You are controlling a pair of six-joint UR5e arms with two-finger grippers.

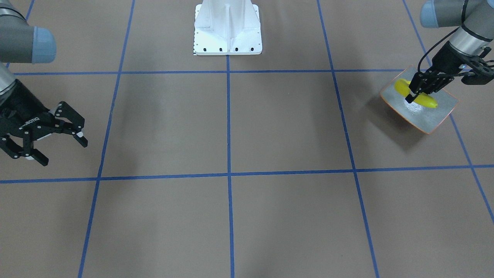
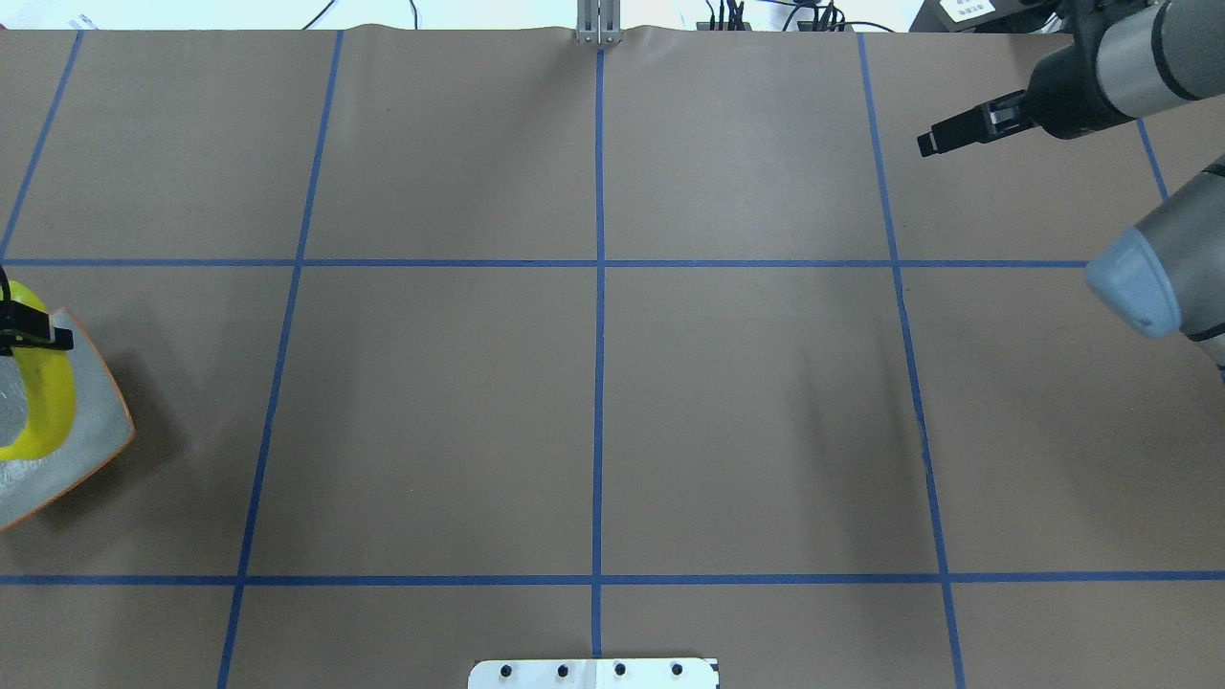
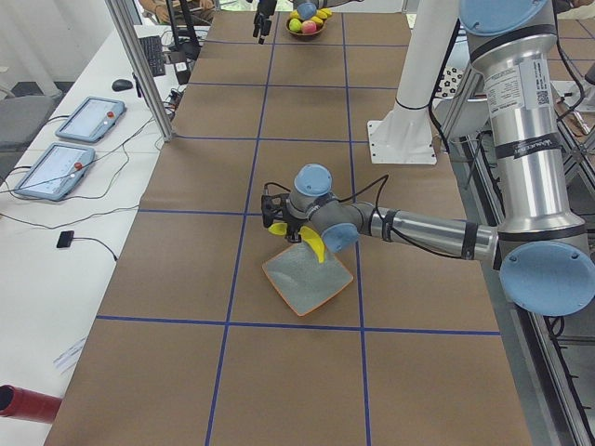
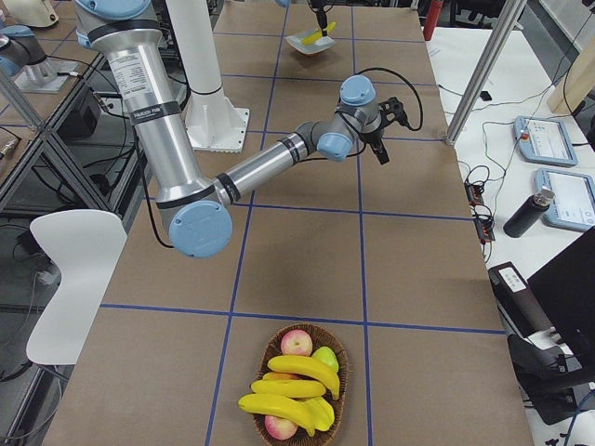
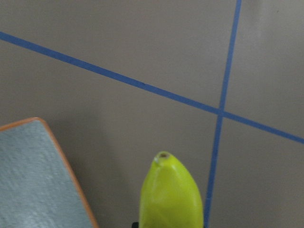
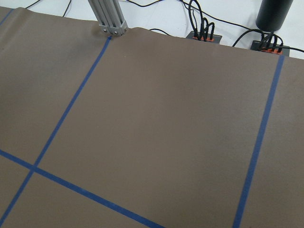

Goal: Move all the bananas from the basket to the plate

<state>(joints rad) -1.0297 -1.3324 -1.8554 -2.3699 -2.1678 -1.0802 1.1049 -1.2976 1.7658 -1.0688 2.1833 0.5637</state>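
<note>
My left gripper [image 1: 412, 96] is shut on a greenish-yellow banana [image 1: 424, 100] around its middle and holds it over the square speckled grey plate [image 1: 438, 116] with an orange rim. The overhead view shows the same at the left edge: left gripper [image 2: 38, 337], banana [image 2: 53, 402], plate [image 2: 96, 435]. The left wrist view shows the banana's tip [image 5: 171, 190] beside a plate corner [image 5: 38, 175]. More bananas [image 4: 297, 367] lie in a wicker basket [image 4: 342, 358] at the table's other end. My right gripper [image 1: 63, 151] is open and empty above bare table, far from the basket.
The basket also holds apples [image 4: 297, 342] and a green fruit [image 4: 324, 357]. The robot's white base [image 1: 227, 29] stands at mid-table. Blue tape lines grid the brown table. Tablets and cables lie on a side bench [image 3: 88, 121].
</note>
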